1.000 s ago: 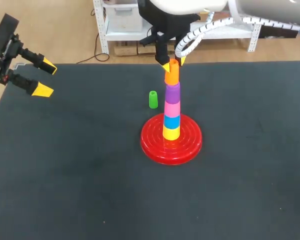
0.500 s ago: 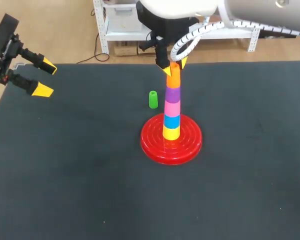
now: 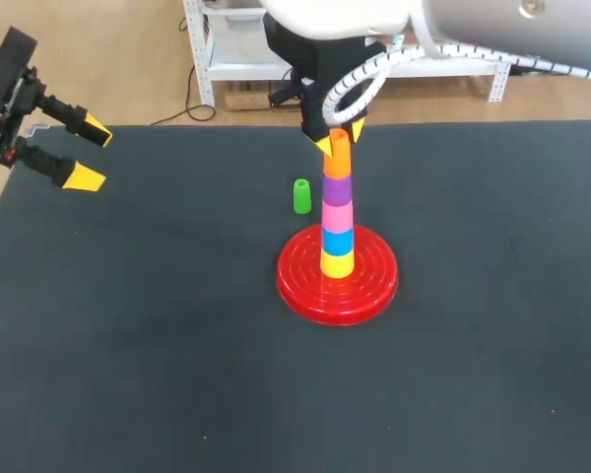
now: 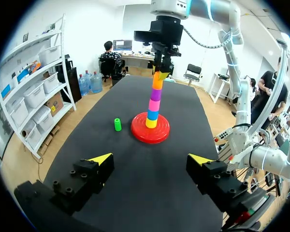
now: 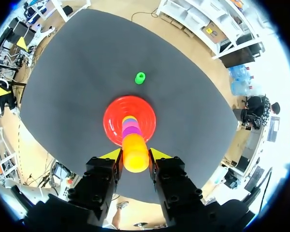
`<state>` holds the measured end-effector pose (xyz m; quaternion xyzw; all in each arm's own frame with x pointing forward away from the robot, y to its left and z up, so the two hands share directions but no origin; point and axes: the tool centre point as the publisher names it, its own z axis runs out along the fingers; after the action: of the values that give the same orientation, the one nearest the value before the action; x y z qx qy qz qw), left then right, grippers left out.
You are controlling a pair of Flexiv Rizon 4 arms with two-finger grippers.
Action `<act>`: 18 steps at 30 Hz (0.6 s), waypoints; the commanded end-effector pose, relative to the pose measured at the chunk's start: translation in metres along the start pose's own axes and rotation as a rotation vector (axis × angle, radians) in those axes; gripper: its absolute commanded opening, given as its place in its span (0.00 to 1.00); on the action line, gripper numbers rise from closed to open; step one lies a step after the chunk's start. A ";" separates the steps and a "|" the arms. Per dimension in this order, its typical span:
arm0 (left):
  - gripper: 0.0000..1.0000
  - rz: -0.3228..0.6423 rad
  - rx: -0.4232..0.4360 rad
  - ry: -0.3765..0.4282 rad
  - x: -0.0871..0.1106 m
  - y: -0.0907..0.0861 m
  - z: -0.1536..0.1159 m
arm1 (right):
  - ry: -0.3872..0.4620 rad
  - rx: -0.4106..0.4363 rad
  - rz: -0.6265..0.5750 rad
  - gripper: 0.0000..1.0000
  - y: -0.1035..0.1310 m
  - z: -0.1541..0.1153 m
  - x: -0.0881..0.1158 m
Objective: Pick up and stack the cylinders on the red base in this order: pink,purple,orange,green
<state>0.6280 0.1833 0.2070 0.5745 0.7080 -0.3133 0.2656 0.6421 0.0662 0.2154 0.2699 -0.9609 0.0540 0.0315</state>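
While the right hand [image 3: 339, 138] hangs over the middle of the dark cloth-covered surface [image 3: 158, 345], its two yellow-tipped fingers are closed from both sides on the orange plastic cylinder [image 3: 337, 158], which they grip near its top. That cylinder sits upright as the highest piece of a tower. Directly under it and touching it is the purple cylinder [image 3: 337, 189], then the pink cylinder [image 3: 338, 215], then a blue cylinder [image 3: 338, 239], and at the foot a yellow cylinder [image 3: 337, 262]. The tower rises from the centre of the ribbed red round base [image 3: 305, 281], which lies flat on the surface. In the right wrist view the orange piece fills the gap between the fingers, with the red disc straight below it.

A small green plastic cylinder [image 3: 301, 196] stands upright on the surface by itself, near the base on its left and not touching it.

At the left far corner of the surface, well apart from the tower, the left hand [image 3: 91, 154] hovers with its fingers spread wide and nothing between them.
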 end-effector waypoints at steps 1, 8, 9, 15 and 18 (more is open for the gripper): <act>1.00 0.003 -0.001 -0.003 0.001 0.000 0.001 | -0.001 -0.034 0.008 0.49 -0.005 0.000 -0.012; 1.00 0.003 -0.001 -0.003 0.001 0.000 0.001 | -0.056 -0.087 0.099 1.00 -0.027 -0.024 -0.037; 1.00 0.003 -0.001 -0.003 0.001 0.000 0.001 | -0.060 -0.088 0.111 1.00 -0.029 -0.026 -0.042; 1.00 0.003 -0.001 -0.003 0.001 0.000 0.001 | -0.085 -0.135 0.185 1.00 -0.032 -0.018 -0.089; 1.00 0.003 -0.001 -0.003 0.001 0.000 0.001 | -0.048 -0.160 0.189 1.00 -0.035 0.002 -0.110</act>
<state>0.6280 0.1833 0.2070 0.5744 0.7080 -0.3133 0.2656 0.7189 0.0816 0.2230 0.1720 -0.9847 -0.0279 -0.0096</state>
